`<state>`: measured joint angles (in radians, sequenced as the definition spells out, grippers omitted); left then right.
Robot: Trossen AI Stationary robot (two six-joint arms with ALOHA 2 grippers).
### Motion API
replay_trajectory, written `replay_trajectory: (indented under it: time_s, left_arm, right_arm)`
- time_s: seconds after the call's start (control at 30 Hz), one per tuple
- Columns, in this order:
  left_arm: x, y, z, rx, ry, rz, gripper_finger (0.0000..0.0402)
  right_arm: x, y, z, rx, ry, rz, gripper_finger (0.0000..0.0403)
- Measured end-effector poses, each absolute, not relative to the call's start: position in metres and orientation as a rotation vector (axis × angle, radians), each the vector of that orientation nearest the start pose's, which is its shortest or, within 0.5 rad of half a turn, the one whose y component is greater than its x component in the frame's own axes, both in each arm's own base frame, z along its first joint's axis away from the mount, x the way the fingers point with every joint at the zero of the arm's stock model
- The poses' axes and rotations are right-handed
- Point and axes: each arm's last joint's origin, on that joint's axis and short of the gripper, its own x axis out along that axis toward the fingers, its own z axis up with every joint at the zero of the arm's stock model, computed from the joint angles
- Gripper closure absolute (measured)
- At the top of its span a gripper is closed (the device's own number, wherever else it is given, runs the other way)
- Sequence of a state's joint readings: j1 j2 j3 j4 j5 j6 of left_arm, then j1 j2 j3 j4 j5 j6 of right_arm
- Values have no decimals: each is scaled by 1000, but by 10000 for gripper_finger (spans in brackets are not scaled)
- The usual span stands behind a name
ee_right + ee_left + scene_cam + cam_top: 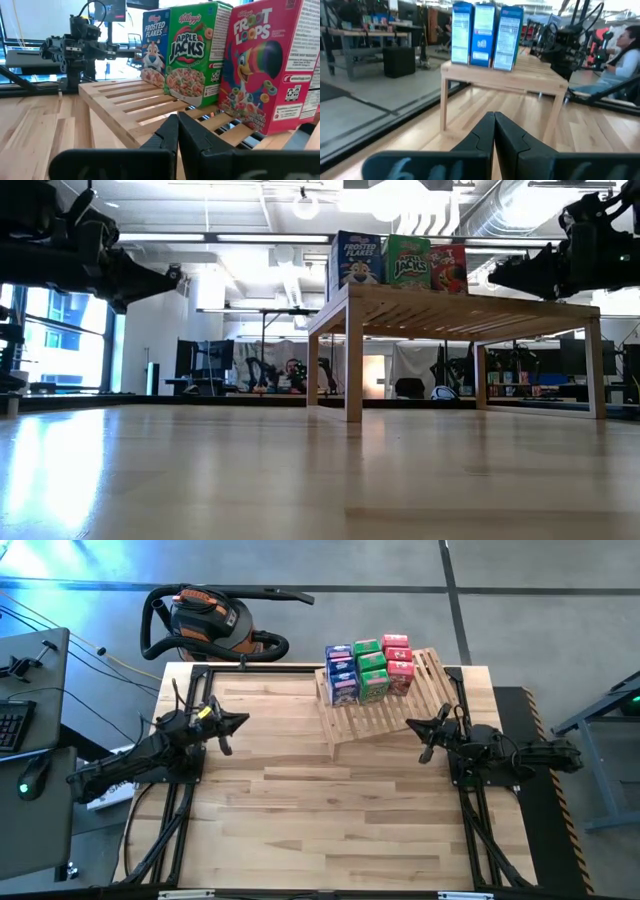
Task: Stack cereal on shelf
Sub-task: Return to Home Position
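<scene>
Nine cereal boxes [369, 668] crowd the shelf [378, 720] at upper centre. Left gripper [240, 722] and right gripper [412, 725] flank it, both closed, empty.

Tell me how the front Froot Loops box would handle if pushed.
The Froot Loops box stands upright on a narrow base, so a high push would probably tip it. Printed cardboard: likely light and easily dented. The slatted shelf might catch its bottom edge.

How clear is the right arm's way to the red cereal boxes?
Probably yes. The right end effector, shut, hovers at the shelf's edge, and the red cereal boxes are the row nearest it, with nothing between. It would have to open first.
</scene>
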<state>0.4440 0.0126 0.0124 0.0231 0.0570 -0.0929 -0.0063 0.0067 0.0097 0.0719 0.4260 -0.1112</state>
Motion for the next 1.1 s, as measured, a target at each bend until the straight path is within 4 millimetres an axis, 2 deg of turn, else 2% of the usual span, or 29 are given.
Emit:
replay_trajectory:
  time_s: [1.1]
  left_arm:
    - [91, 42, 165, -124, -5, 410, 398]
  right_arm:
    - [95, -12, 172, -90, -44, -425, 402]
